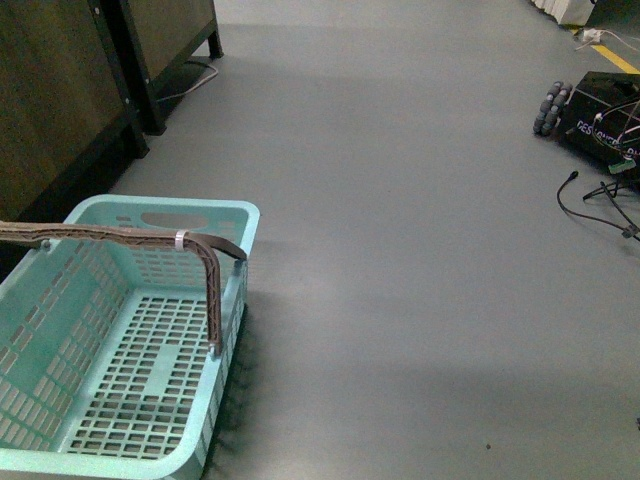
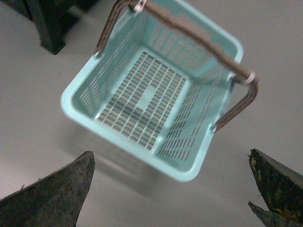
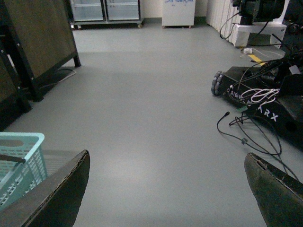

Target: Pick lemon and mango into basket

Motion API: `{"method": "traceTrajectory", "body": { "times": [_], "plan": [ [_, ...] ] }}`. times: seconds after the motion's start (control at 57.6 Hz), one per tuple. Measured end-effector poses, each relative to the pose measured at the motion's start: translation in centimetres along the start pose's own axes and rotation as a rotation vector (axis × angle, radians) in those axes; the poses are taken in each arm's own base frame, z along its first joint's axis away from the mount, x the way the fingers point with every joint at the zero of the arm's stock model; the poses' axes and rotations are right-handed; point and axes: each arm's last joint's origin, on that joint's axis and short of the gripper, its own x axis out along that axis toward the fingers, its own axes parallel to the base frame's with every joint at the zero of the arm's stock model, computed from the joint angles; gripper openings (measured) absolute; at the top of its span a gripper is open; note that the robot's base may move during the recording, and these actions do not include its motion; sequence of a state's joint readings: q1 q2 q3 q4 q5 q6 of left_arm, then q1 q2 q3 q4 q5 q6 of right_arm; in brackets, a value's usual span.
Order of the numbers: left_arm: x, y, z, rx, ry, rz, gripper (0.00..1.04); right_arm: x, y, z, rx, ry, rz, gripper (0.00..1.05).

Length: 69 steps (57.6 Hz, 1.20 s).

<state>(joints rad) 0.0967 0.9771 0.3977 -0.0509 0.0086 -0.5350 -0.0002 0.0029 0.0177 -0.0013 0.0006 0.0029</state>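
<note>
The pale turquoise basket stands on the grey floor at the lower left of the front view, its brown handle raised across it and its slotted floor bare. The left wrist view looks down into the same basket from above, and it holds nothing. My left gripper hangs open over the floor beside the basket's corner. My right gripper is open above bare floor, with a corner of the basket at its side. The lemon and the mango are out of view. Neither arm shows in the front view.
Dark wooden cabinets on black legs stand behind the basket. A black wheeled robot base with loose cables sits at the far right, also in the right wrist view as a black base.
</note>
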Motion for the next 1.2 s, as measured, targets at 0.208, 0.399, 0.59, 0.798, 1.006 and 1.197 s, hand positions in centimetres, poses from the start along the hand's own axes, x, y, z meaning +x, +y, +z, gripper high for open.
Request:
{"method": "traceTrajectory", "body": {
  "times": [0.208, 0.399, 0.59, 0.798, 1.006, 1.197],
  "plan": [
    [8.1, -1.7, 2.4, -0.147, -0.053, -0.006, 0.98, 0.0, 0.0, 0.0, 0.0, 0.0, 0.0, 0.96],
    [14.6, -2.9, 0.4, -0.416, -0.024, 0.026, 0.98, 0.0, 0.0, 0.0, 0.0, 0.0, 0.0, 0.96],
    [17.7, -4.6, -1.3, -0.61, 0.006, 0.042, 0.98, 0.0, 0.0, 0.0, 0.0, 0.0, 0.0, 0.96],
    [20.7, -6.1, -1.0, -0.697, 0.009, 0.05, 0.98, 0.0, 0.0, 0.0, 0.0, 0.0, 0.0, 0.96],
    [23.2, -6.5, -0.6, -0.727, 0.02, 0.056, 0.98, 0.0, 0.0, 0.0, 0.0, 0.0, 0.0, 0.96],
    [25.6, -6.0, -0.9, -0.744, 0.042, 0.084, 0.83, 0.0, 0.0, 0.0, 0.0, 0.0, 0.0, 0.96]
  ]
}}
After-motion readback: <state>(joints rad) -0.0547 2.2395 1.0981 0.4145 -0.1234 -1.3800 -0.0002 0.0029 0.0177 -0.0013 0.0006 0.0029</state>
